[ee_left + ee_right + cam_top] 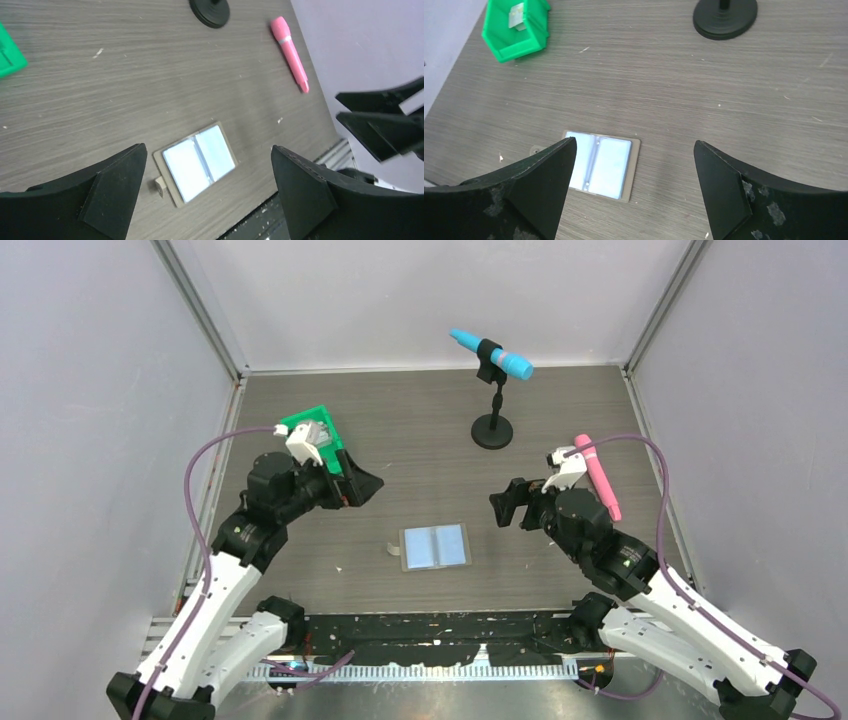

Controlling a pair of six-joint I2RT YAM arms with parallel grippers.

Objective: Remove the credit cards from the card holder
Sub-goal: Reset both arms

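Note:
The card holder lies open and flat on the table, pale blue pockets up, with a small grey tab on its left edge. It also shows in the left wrist view and the right wrist view. I see no card sticking out of its pockets. A greyish box stands inside the green bin. My left gripper hangs open and empty beside the bin, its jaws wide. My right gripper hovers right of the holder, open and empty.
A black stand holding a blue microphone is at the back centre. A pink microphone lies by the right wall. The green bin sits at the left, partly hidden by my left wrist. Grey walls close in three sides.

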